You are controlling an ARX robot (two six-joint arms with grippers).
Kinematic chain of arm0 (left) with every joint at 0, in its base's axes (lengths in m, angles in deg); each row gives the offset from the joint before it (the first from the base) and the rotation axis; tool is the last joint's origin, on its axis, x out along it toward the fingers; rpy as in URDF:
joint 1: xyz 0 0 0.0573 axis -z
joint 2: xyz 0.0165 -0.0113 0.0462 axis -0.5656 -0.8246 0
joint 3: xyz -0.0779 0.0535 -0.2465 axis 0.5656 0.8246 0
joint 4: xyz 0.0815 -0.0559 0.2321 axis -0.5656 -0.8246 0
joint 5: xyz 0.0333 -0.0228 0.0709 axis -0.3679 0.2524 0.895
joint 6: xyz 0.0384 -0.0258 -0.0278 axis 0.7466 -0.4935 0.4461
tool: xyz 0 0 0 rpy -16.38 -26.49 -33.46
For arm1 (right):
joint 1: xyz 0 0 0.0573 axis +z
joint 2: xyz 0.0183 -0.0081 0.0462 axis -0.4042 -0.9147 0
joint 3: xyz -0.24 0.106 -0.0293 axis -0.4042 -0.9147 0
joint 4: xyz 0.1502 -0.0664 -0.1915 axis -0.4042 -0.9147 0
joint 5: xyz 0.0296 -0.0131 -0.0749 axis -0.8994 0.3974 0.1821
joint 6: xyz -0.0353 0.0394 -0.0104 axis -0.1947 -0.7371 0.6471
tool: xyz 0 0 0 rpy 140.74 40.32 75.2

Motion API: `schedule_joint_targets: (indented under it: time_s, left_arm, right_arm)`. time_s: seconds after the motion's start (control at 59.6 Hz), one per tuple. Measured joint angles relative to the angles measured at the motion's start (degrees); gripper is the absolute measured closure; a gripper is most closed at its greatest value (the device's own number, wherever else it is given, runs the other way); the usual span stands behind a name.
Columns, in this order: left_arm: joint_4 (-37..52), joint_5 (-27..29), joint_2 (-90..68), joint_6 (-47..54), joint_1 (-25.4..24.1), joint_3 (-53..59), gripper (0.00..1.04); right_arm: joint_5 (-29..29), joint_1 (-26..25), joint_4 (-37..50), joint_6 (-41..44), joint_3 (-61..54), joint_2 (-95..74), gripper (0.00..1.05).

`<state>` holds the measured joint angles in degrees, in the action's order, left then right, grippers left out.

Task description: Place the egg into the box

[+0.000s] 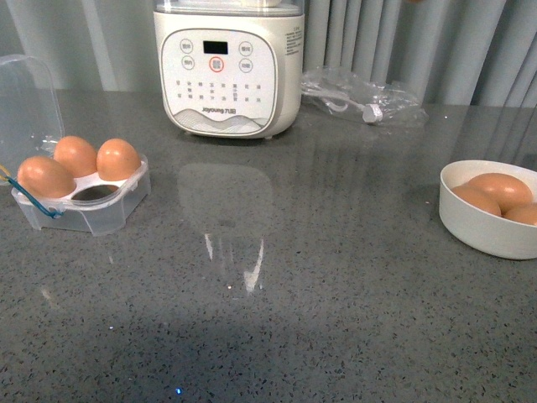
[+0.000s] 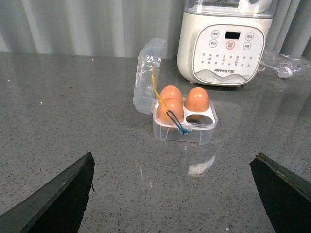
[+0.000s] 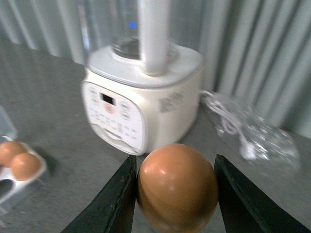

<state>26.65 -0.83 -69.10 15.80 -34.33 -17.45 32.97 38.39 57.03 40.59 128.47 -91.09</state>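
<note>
My right gripper (image 3: 176, 187) is shut on the egg (image 3: 177, 187), an orange-brown one held above the counter in front of the white cooker. The box (image 1: 80, 197) sits at the left of the counter with its clear lid (image 1: 29, 105) standing open; three eggs fill its cells and one front cell is bare. In the left wrist view the box (image 2: 184, 128) lies ahead, and my left gripper (image 2: 172, 194) is open over bare counter well short of it. Neither arm shows in the front view.
A white electric cooker (image 1: 228, 71) stands at the back centre. A clear plastic bag with a white cable (image 1: 365, 101) lies to its right. A round white bowl (image 1: 487, 227) holding more eggs sits at the right edge. Grey speckled counter spreads between box and bowl.
</note>
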Motion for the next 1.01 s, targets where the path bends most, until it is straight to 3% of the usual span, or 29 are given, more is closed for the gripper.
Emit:
schedule_joint_targets:
  time_s: [0.184, 0.369, 1.006]
  left_arm:
    - [0.0, 0.0, 0.0, 0.0, 0.0, 0.0, 0.07]
    - [0.0, 0.0, 0.0, 0.0, 0.0, 0.0, 0.07]
    - [0.0, 0.0, 0.0, 0.0, 0.0, 0.0, 0.07]
  right_arm:
    - [-8.5, 8.6, -1.0, 3.0, 5.2, -7.1, 0.64]
    - [-15.0, 12.7, 0.8, 4.3, 8.0, -15.6, 0.64]
    - [-16.4, 22.1, 2.4, 5.2, 17.2, -28.3, 0.64]
